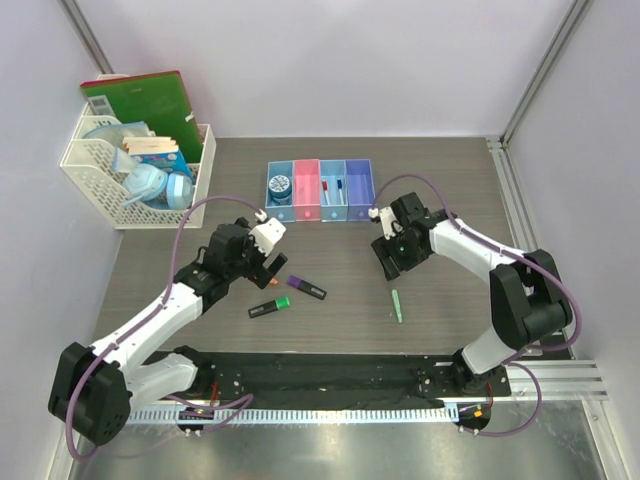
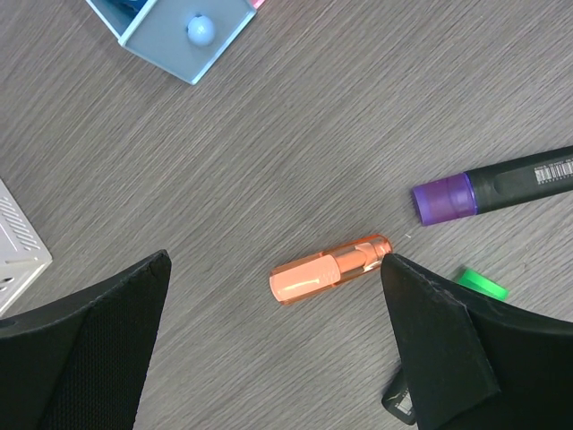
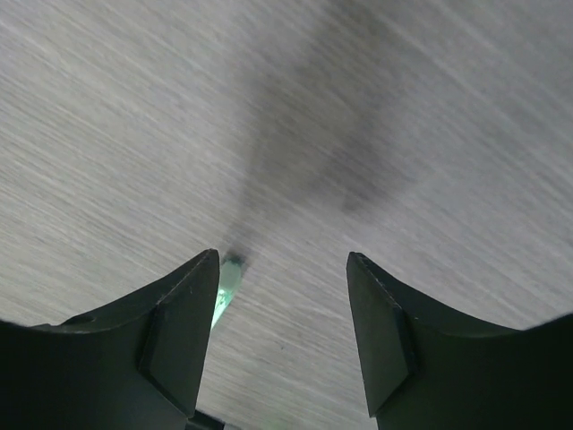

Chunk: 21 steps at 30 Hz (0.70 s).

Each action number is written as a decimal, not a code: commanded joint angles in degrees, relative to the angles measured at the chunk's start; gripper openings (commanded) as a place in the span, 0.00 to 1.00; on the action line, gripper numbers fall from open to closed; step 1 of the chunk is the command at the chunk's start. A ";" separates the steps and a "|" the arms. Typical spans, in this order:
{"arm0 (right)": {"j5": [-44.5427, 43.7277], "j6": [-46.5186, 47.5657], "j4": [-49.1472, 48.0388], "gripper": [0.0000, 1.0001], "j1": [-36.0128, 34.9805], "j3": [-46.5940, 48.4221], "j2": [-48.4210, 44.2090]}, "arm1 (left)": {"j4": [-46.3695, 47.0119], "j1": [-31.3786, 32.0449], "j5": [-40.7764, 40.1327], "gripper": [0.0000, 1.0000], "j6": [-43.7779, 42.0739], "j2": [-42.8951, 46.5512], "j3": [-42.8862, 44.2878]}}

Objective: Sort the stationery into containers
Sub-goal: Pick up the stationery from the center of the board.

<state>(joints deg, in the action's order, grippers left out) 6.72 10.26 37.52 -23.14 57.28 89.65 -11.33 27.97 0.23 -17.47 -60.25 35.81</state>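
top view: tape roll (image 1: 279,185) and two markers (image 1: 331,187) are already in the bins (image 1: 307,192). the purple highlighter (image 1: 306,287), green highlighter (image 1: 270,307) and pen (image 1: 396,305) lie on the table, so i judge about half is left.

left wrist: left gripper (image 2: 273,262) is spread wide over the orange highlighter (image 2: 329,269), not gripping it.

right wrist: right gripper (image 3: 282,331) is parted and empty, with the pen tip just beside one finger.
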 commanded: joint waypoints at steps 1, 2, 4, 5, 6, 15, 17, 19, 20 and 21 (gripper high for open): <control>1.71 -1.03 2.02 0.63 -0.07 -0.50 -2.63 | 2.98 -0.37 0.12 1.00 -1.86 0.40 -0.30; 1.72 -1.03 2.38 0.63 -0.07 -0.67 -3.16 | 2.90 -0.37 0.12 1.00 -1.95 0.40 -0.30; 2.07 -0.86 4.04 0.62 -0.16 -0.41 -4.30 | 2.72 -0.37 0.12 1.00 -1.95 0.22 -0.22; 2.68 -0.86 4.75 0.62 -0.24 -0.32 -4.57 | 2.55 -0.37 0.12 1.00 -2.04 0.13 -0.13; 3.64 -0.77 5.45 0.61 -0.42 -0.06 -4.74 | 1.93 -0.37 0.47 1.00 -2.12 0.13 0.13; 6.81 -0.85 14.42 0.60 -2.88 3.10 -3.16 | 0.61 -0.37 -1.37 1.00 -5.90 -1.89 1.01; 6.99 -1.82 14.69 0.59 -3.06 3.28 -2.64 | 0.70 -0.37 -1.64 1.00 -6.43 -2.59 1.63; 6.03 -2.44 14.34 0.58 -3.06 3.19 -2.28 | 0.61 -0.37 -1.37 1.00 -7.31 -2.86 1.89; 5.59 -3.05 14.16 0.57 -3.06 3.11 -2.11 | 0.70 -0.37 -0.59 1.00 -7.57 -3.12 2.07; 5.41 -3.23 13.81 0.57 -3.06 3.02 -2.19 | 0.70 -0.37 -0.58 1.00 -7.92 -3.29 2.16</control>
<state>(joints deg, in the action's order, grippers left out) 12.19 9.02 50.24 -25.91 58.46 87.05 -11.53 27.97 -0.49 -23.09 -62.96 35.77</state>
